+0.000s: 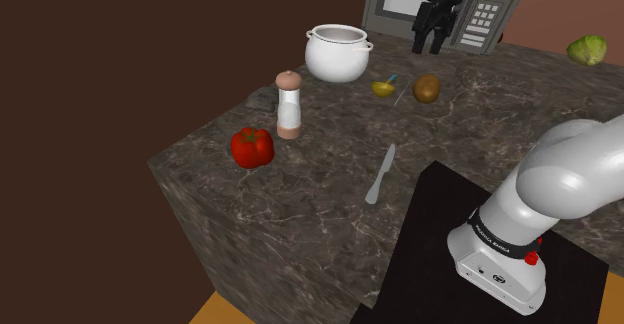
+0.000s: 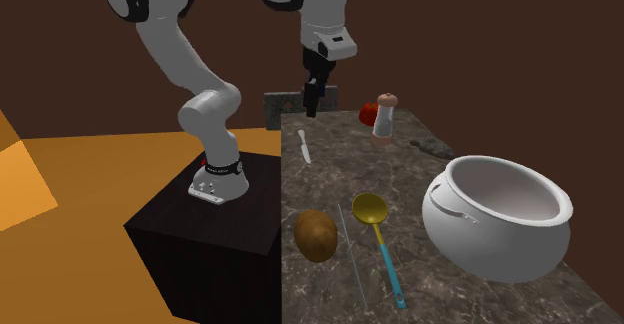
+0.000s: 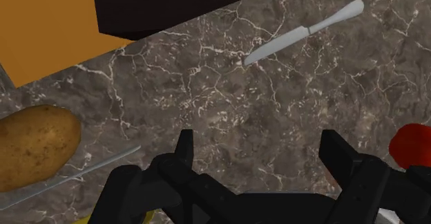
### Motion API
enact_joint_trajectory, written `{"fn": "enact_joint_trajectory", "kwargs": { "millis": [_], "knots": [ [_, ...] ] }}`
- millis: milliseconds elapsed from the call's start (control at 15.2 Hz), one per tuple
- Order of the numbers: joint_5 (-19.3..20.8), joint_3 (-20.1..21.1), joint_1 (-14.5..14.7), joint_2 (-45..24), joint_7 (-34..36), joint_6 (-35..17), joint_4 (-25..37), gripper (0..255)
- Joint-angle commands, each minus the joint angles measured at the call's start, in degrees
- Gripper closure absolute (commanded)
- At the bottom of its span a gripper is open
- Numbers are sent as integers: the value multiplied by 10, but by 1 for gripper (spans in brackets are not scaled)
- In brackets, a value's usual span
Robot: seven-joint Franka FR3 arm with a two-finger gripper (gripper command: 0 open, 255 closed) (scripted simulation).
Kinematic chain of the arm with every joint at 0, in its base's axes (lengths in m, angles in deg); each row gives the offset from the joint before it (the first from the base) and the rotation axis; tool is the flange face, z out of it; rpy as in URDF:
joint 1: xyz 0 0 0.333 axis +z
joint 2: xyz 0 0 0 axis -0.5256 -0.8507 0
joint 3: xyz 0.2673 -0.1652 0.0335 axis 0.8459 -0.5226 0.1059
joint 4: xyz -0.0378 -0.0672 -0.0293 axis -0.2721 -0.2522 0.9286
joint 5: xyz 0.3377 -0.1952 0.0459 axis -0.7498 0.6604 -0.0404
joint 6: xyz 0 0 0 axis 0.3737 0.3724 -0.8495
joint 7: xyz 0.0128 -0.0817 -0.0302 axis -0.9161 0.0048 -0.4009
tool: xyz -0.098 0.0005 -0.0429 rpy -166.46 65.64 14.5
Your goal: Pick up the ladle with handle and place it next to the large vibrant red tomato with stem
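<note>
fingers (image 3: 338,157): spread wide, clasping nothing | above marbled counter (image 3: 228,98); ladle (image 2: 370,210) lies well apart, untouched

Yellow ladle (image 2: 371,212) with blue handle, red tomato (image 1: 252,147), white pot (image 1: 337,57), dark white-veined counter (image 1: 300,192), brown potato (image 2: 315,235)

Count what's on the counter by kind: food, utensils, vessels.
Food: 3 (tomato, potato, leafy green)
Utensils: 3 (ladle, knife, thin rod)
Vessels: 2 (pot, shaker)
Total: 8
</note>
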Motion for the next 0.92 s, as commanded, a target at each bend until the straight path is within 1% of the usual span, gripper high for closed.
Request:
{"fn": "enact_joint_trajectory", "kwargs": {
  "millis": [0,198,396,660,858],
  "knots": [
    [-7,-23,-1,-42,-25,-19,13,0],
    [-24,-56,-3,-109,-65,-32,47,0],
    [-49,-87,-7,-180,-107,-39,88,0],
    [-94,-119,-19,-283,-165,-36,153,0],
    [-133,-134,-37,-365,-206,-24,211,0]
  ]
}}
